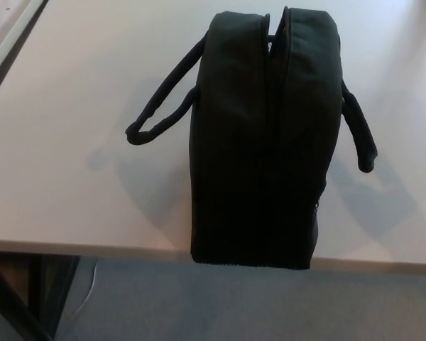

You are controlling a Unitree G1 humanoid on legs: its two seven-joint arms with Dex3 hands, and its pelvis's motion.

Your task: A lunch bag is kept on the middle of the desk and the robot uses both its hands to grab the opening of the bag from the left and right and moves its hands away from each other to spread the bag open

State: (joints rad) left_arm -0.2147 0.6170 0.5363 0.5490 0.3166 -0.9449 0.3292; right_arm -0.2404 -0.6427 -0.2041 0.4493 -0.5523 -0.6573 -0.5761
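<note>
— Since no hand is in the picture, can you say if they are open or closed?

— No, neither the left nor the right hand shows, so I cannot tell. Nothing holds the bag [263, 142] now.

— Where is the bag?

— It stands on the desk [64, 142], at the near edge, and its near end hangs a little over that edge. The zip slit [273, 85] runs along the top, away from the camera, and gapes only at the far end.

— How will it handle?

— I judge it soft and light: black fabric that bends. The two sides should part easily, but the bag may slide or tip off the edge if pulled unevenly.

— Where to take hold?

— On the two lips beside the slit, one per hand, not on the left handle [160, 106] or the right handle [361, 135], which lie flopped outward.
</note>
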